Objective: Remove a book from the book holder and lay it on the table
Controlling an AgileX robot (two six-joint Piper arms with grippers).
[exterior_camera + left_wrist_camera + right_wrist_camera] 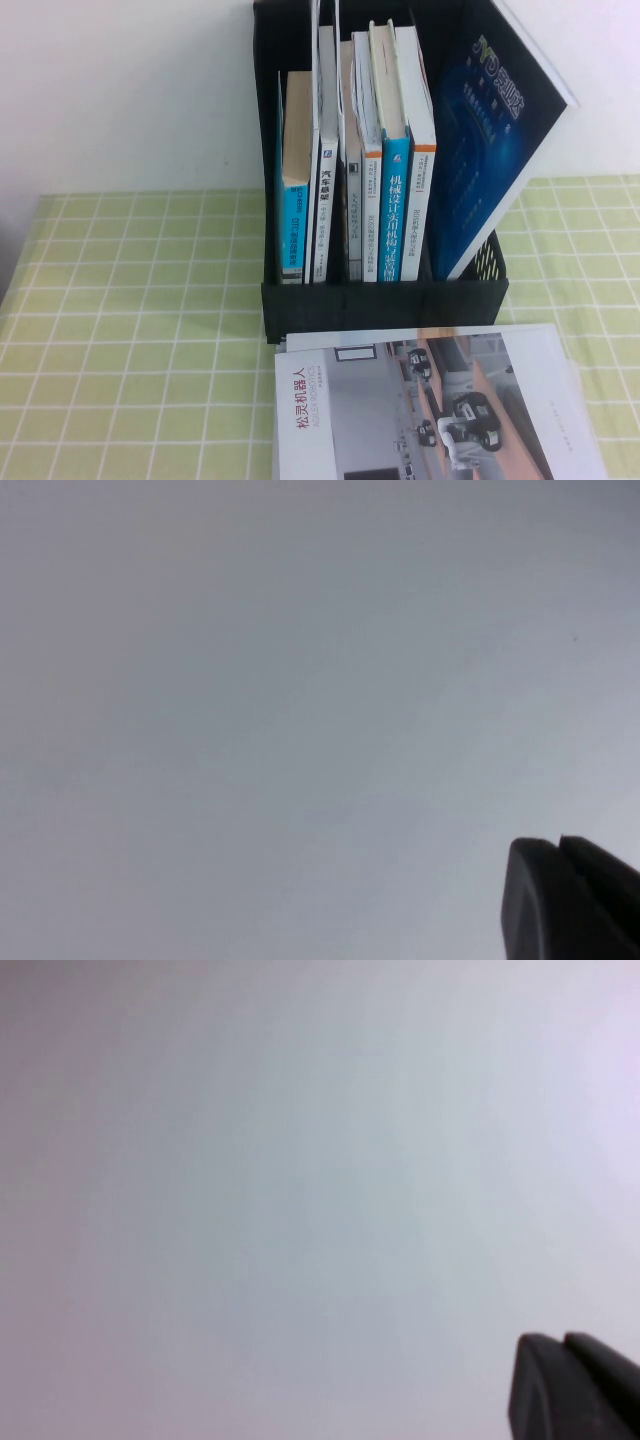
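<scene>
The black book holder (380, 300) stands at the back middle of the table (130, 330). The book (490, 130), a thin magazine with a dark blue cover, leans to the right in the holder's rightmost slot and sticks out above it. Neither arm shows in the high view. In the left wrist view my left gripper (558, 845) shows only as two dark fingertips pressed together against a blank grey background. My right gripper (563, 1340) looks the same in the right wrist view, shut with nothing between its fingers.
Several thicker books (395, 170) with blue and white spines stand upright in the holder's other slots. A grey-white magazine picturing a robot (430, 410) lies flat on the table just in front of the holder. A white wall rises behind.
</scene>
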